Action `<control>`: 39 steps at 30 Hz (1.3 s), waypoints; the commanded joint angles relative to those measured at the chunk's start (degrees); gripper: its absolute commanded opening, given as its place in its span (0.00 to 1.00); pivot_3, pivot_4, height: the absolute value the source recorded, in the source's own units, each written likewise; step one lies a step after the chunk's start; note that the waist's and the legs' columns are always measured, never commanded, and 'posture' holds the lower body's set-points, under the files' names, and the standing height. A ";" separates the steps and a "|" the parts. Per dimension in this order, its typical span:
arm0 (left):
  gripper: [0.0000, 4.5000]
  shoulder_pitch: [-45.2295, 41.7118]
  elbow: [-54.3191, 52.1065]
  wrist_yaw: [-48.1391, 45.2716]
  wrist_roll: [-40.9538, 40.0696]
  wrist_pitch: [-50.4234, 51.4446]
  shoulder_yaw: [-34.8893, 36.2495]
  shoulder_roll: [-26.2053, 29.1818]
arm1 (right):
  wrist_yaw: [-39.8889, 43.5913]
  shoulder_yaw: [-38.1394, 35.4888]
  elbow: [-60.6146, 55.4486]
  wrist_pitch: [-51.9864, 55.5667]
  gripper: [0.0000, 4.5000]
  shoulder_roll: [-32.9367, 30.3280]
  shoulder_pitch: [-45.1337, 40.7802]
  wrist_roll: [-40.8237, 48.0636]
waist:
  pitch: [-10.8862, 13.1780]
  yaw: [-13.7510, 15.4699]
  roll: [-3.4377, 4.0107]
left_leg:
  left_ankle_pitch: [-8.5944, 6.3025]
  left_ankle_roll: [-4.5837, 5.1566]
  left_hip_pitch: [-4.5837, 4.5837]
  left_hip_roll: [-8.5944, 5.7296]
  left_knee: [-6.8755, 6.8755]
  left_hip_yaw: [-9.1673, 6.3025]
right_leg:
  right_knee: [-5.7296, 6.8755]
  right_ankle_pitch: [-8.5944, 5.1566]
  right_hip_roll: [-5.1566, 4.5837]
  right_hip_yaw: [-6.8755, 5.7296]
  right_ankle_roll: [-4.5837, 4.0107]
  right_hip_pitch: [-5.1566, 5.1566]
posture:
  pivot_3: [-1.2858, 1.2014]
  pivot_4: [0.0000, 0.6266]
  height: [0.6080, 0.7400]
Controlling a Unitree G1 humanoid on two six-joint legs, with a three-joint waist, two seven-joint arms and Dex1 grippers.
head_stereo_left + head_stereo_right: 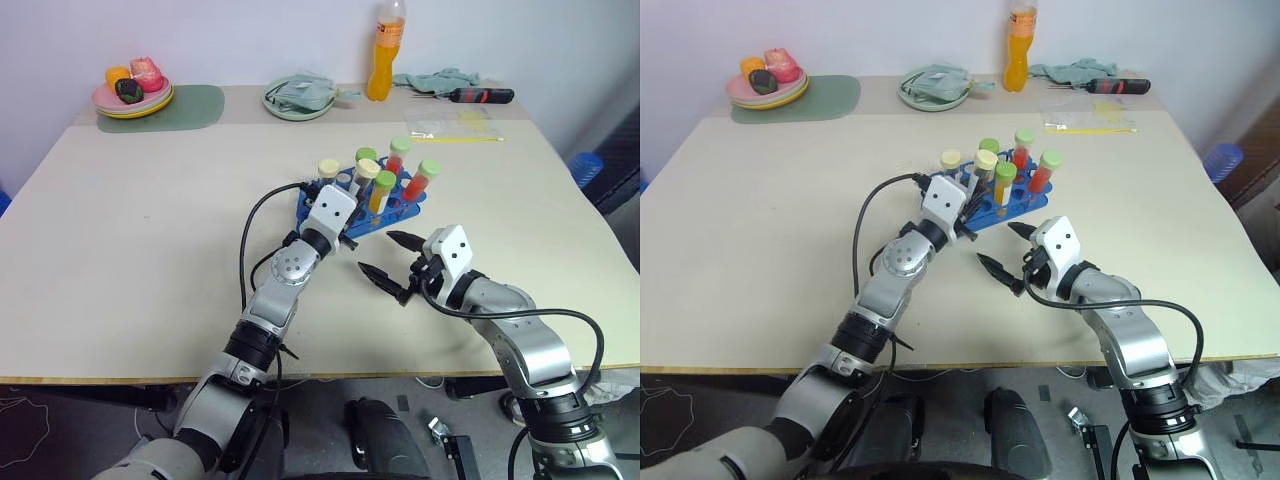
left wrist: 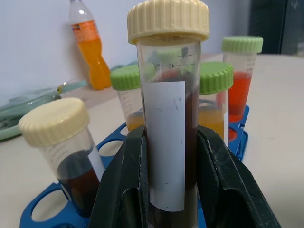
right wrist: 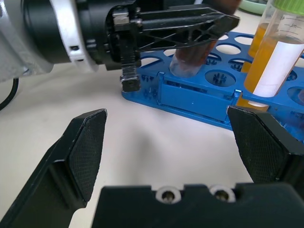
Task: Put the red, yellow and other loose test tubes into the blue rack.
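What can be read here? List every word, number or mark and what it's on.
Nothing can be quoted with certainty.
Dark tube: printed scale figures near the cap, too blurred to read; its white label is blank.
Orange tube: tiny print by the top scale mark, too small to read; its label is blank.
Bottle: label too small to read.
Rack: no lettering visible.

blue rack [image 1: 398, 212] with capped tubes
bright blue, lying flat mid-worktop; upright green-capped tubes of orange and red liquid, cream-capped dark tube [image 2: 168, 118] at its near edge.
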 commanded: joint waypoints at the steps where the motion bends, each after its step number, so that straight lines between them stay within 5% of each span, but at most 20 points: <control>1: 0.17 1.23 1.30 -0.91 -1.20 -4.23 0.28 -0.87 | -0.34 -0.69 -2.88 -0.33 1.00 0.22 -0.43 0.32 | 0.00 -0.04 0.00 | 0.00 0.00 0.00 0.00 0.00 0.00 | 0.00 0.00 0.00 0.00 0.00 0.00 | 0.52 0.24 1.00; 24: 0.17 -0.20 10.85 -3.60 -3.86 -12.98 3.00 -2.50 | -0.63 0.06 -3.66 0.08 1.00 1.02 -0.81 0.21 | 0.00 -0.04 0.01 | 0.00 0.00 0.02 0.00 0.00 0.00 | 0.00 0.00 0.00 -0.01 0.00 0.02 | 0.52 0.24 1.00; 30: 0.79 1.44 6.57 -5.51 -5.17 -10.95 3.25 -2.04 | -0.15 -0.79 -3.52 0.32 1.00 0.57 -1.31 0.86 | 0.00 -0.04 0.01 | 0.00 0.01 0.01 -0.01 0.00 0.00 | -0.01 0.00 0.00 -0.01 0.00 0.03 | 0.52 0.24 1.00; 39: 0.79 13.71 -19.34 -14.75 -12.04 3.73 6.68 10.68 | 8.01 -8.42 -2.36 2.12 1.00 -9.44 -1.31 5.55 | 0.00 -0.39 0.03 | 0.00 0.01 0.04 0.03 -0.02 -0.01 | 0.01 0.00 0.01 0.00 0.00 0.03 | 0.52 0.24 1.00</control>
